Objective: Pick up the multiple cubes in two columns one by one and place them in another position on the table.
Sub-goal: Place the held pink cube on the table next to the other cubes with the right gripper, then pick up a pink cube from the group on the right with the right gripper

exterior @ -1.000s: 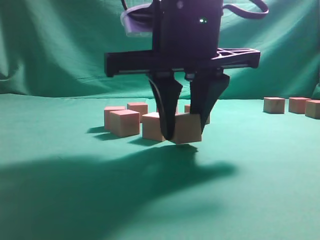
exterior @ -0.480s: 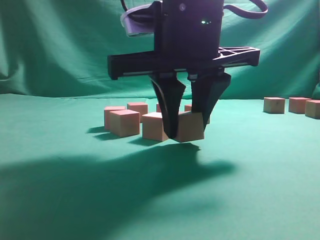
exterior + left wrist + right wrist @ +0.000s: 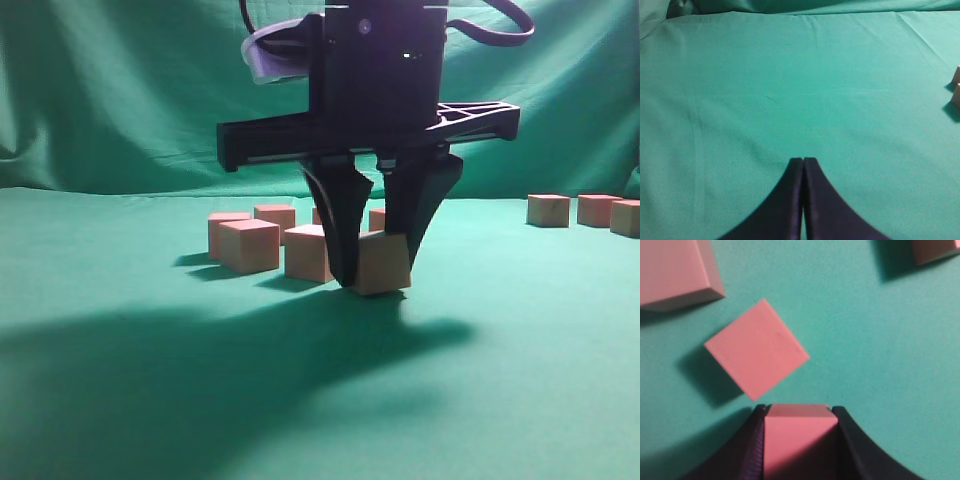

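My right gripper [image 3: 376, 274] is shut on one salmon-pink cube [image 3: 383, 263], held low over the green table [image 3: 120, 400]; whether the cube touches the cloth I cannot tell. In the right wrist view the same cube [image 3: 797, 440] fills the gap between the black fingers of the right gripper [image 3: 797, 409]. Several more cubes [image 3: 248, 245] stand grouped just behind and left of it. A rotated cube [image 3: 756, 356] lies right ahead of the jaws. My left gripper [image 3: 803, 161] is shut and empty over bare cloth.
Three cubes [image 3: 548, 210] sit in a row at the far right. Two cube corners [image 3: 956, 95] show at the right edge of the left wrist view. A green backdrop [image 3: 120, 90] hangs behind the table.
My right gripper has sunk a little and drifted slightly right with the cube held in it. The other cubes have not moved.
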